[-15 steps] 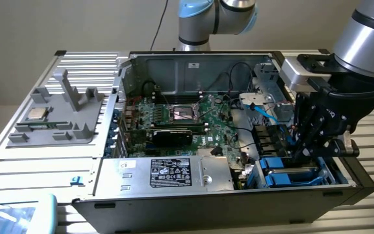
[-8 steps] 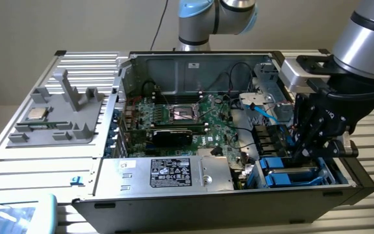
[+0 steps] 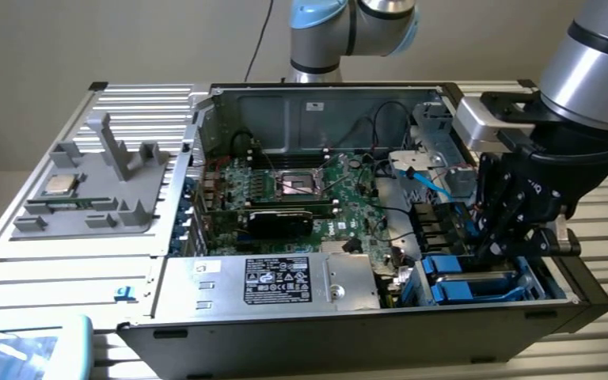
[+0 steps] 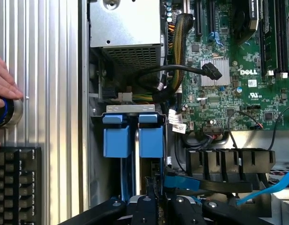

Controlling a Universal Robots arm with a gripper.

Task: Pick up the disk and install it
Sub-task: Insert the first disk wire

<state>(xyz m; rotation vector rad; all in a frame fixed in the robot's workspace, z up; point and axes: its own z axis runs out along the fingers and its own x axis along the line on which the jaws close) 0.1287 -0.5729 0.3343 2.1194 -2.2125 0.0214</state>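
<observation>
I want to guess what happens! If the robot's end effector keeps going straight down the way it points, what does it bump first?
Probably the blue drive carriers in the computer case's bay. The end effector points down right over them, though how near it is stays unclear.

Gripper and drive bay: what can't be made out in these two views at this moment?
- Gripper: in the exterior view its fingertips sink among the blue carriers, so any grip is hidden.
- The disk: its label and body can't be told apart from the carriers in the bay.
- Wrist view: the gripper's links are cut off by the picture's edge.
- Black label on the silver box: print too small to read.
</observation>
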